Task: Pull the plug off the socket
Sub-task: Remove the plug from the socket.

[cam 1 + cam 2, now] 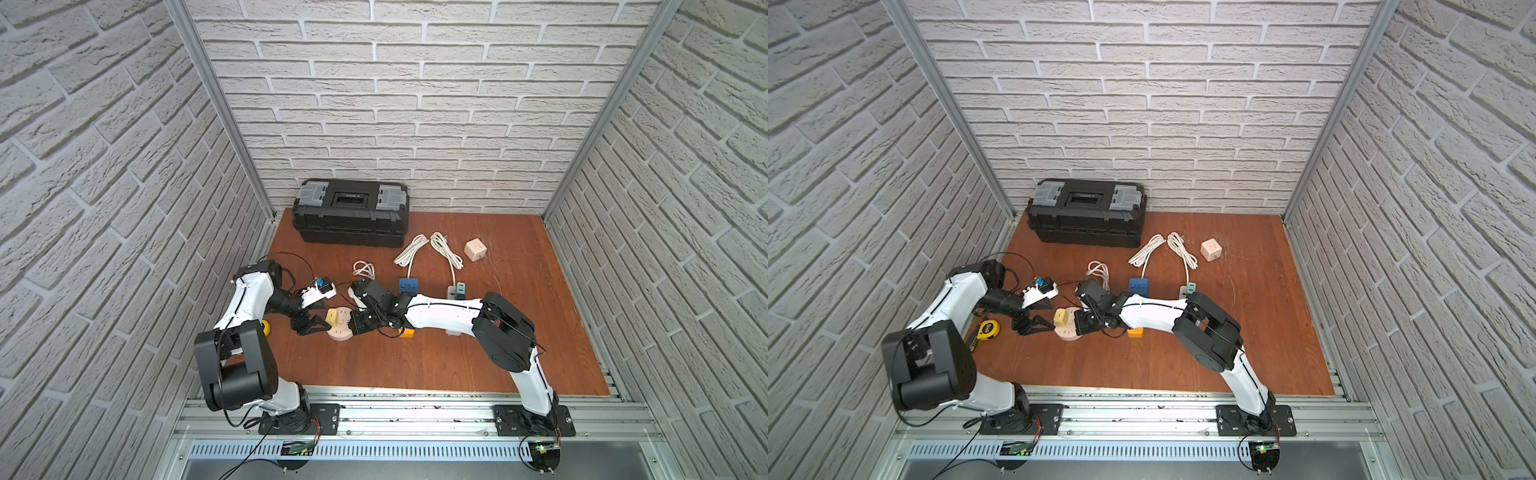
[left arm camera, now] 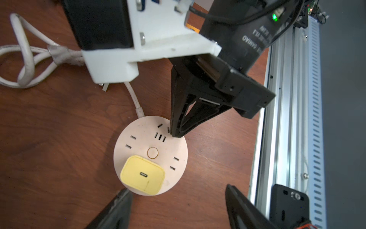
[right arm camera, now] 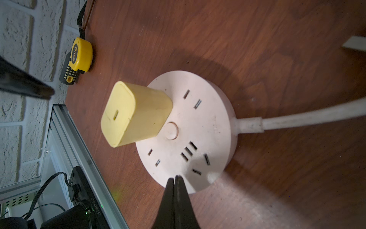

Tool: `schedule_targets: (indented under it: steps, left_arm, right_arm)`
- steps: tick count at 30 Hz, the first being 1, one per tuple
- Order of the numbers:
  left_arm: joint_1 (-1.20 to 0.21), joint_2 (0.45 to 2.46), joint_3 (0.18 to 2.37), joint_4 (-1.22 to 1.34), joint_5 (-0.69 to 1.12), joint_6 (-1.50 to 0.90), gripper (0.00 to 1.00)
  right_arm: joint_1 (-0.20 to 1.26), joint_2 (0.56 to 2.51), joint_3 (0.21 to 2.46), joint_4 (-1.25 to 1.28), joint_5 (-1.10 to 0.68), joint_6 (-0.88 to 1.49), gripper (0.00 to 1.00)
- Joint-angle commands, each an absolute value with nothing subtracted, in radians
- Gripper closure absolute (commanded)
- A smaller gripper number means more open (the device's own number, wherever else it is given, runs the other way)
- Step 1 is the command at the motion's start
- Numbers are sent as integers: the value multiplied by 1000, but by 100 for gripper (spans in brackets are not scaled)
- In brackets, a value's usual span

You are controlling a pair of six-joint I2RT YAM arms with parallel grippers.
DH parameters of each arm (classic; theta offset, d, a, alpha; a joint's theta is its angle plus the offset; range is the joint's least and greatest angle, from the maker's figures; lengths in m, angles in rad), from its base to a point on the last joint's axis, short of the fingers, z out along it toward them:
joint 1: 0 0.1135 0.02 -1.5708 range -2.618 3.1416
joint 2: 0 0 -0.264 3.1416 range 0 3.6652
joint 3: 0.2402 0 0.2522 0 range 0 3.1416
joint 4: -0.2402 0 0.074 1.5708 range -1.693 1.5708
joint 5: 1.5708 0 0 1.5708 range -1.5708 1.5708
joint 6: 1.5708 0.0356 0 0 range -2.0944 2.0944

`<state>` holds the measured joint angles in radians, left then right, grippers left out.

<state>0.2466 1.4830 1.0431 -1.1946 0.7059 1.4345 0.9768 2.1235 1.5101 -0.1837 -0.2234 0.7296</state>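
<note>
Right wrist view: plug (image 3: 136, 114) upright on socket (image 3: 208, 138)

Yellow plug (image 1: 332, 316) seated in round socket (image 1: 341, 332) (pale pink); left gripper (image 1: 323, 325) spread beside plug, right gripper (image 1: 353, 325) at socket's opposite edge.

Left pincer (image 2: 176, 188) wide — right pincer (image 3: 175, 178) tight

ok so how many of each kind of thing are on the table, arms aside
toolbox: 1
tape measure: 1
white cable bundles: 3
cube sockets, blue and beige: 2
round socket: 1
white strip, partly hidden: 1
yellow plug: 1
teal plug: 1
orange block, partly hidden: 1
total: 12
</note>
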Motion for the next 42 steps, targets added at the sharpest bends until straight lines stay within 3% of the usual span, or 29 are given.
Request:
schedule_targets:
  steps: [1, 11, 29, 37, 42]
  left_arm:
    - [237, 1508, 1066, -1183, 667, 1605, 21]
    - [211, 1513, 1002, -1051, 671, 1709, 16]
    - [169, 1579, 953, -904, 634, 1729, 20]
    - [131, 1583, 924, -882, 614, 1717, 28]
    - [127, 1584, 915, -881, 605, 1709, 40]
  right_arm:
    - [974, 2135, 1520, -143, -235, 754, 97]
    - [975, 2135, 1506, -137, -241, 761, 97]
    - [974, 2158, 1503, -130, -255, 780, 98]
    - [974, 2163, 1505, -126, -249, 796, 97]
    - [970, 2166, 1500, -138, -239, 808, 97]
